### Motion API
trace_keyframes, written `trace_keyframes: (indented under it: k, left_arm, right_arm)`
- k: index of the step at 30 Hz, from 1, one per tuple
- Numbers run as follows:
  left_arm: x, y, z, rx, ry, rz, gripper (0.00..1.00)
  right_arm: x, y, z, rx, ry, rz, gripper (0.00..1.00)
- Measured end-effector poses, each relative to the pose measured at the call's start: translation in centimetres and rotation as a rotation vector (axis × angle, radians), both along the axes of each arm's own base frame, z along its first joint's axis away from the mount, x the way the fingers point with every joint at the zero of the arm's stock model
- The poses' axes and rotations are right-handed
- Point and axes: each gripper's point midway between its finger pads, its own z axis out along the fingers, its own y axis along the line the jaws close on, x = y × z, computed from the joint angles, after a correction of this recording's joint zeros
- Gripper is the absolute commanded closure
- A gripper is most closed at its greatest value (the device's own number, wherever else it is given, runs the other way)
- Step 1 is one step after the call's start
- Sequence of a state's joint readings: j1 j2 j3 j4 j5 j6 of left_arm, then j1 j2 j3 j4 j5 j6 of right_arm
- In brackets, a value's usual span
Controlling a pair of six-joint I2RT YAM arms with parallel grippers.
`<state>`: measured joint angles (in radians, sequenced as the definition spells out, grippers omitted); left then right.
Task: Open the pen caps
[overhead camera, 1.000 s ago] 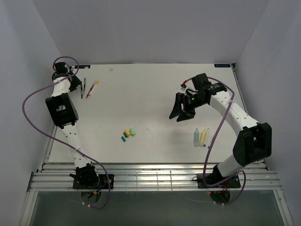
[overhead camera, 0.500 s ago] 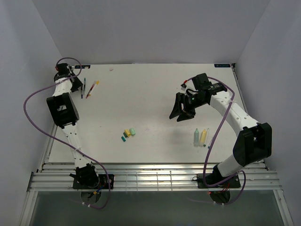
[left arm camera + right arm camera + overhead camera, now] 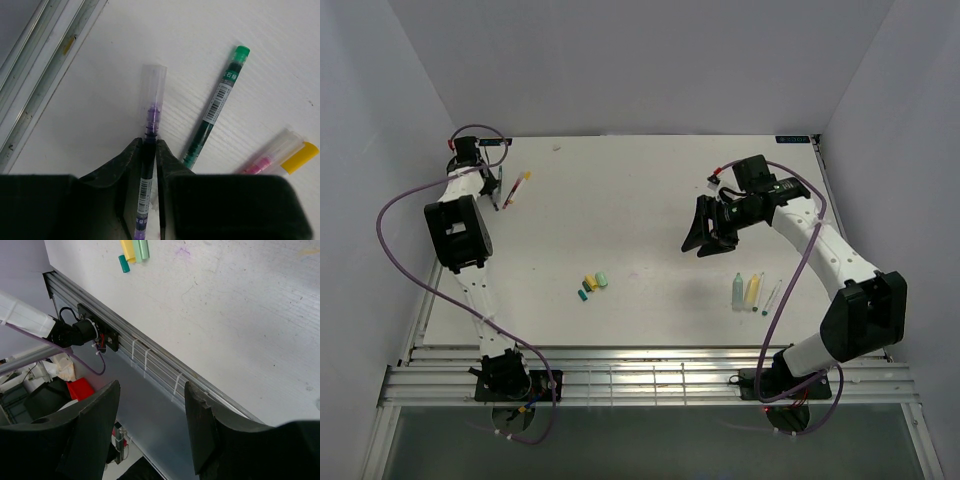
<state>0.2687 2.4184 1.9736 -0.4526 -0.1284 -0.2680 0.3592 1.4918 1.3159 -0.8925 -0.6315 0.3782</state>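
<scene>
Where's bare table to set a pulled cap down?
Widest bare patch: the far middle of the table, between the pink pen and the right tool. Also bare between the loose caps and the two markers. Crowded: far-left corner around the left tool.

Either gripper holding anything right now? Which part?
Left gripper pinches the purple pen on its barrel, just behind the clear cap. Right gripper is open, empty.

Counter (image 3: 640, 190) white. Far-left: purple pen (image 3: 150, 117) with clear cap, green pen (image 3: 216, 105) with black-on-white barcode label, pink pen (image 3: 275, 152) beside a yellow-ended one. Loose caps (image 3: 591, 282) yellow, light green, teal.
</scene>
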Motion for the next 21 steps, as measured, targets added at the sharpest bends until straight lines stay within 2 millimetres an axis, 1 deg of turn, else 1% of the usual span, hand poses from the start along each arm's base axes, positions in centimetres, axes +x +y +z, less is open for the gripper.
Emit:
trace_keyframes:
  k: [2,3,6,11,14,18,20,21]
  left_arm:
    - [-0.5,-0.1,0.0,0.002,0.005,0.004,0.8]
    - [-0.7,-0.2,-0.1,0.002,0.007,0.007,0.88]
    - [-1.6,-0.5,-0.1,-0.003,0.013,0.02,1.0]
    - [-2.9,-0.5,0.0,-0.008,0.03,0.057,1.0]
    - [-4.1,-0.6,0.1,-0.012,0.056,0.093,1.0]
    - [-7.4,-1.7,0.4,-0.063,0.118,0.148,1.0]
    - [-9.2,-3.0,1.1,-0.116,0.142,0.166,1.0]
    - [-9.9,-3.7,1.8,-0.144,0.137,0.177,1.0]
  right_arm:
    - [-0.1,-0.1,0.2,0.002,-0.006,-0.001,0.39]
    - [-0.2,-0.1,0.3,0.002,-0.009,-0.002,0.39]
    - [-0.3,-0.2,0.6,0.003,-0.018,-0.006,0.39]
    - [-0.4,-0.4,1.1,0.006,-0.033,-0.01,0.39]
    - [-0.5,-0.5,1.3,0.005,-0.044,-0.014,0.39]
    - [-0.8,-0.7,1.6,0.001,-0.049,-0.016,0.39]
    - [-0.9,-0.8,1.6,0.0,-0.048,-0.014,0.39]
    - [-1.0,-0.8,1.6,-0.001,-0.048,-0.013,0.39]
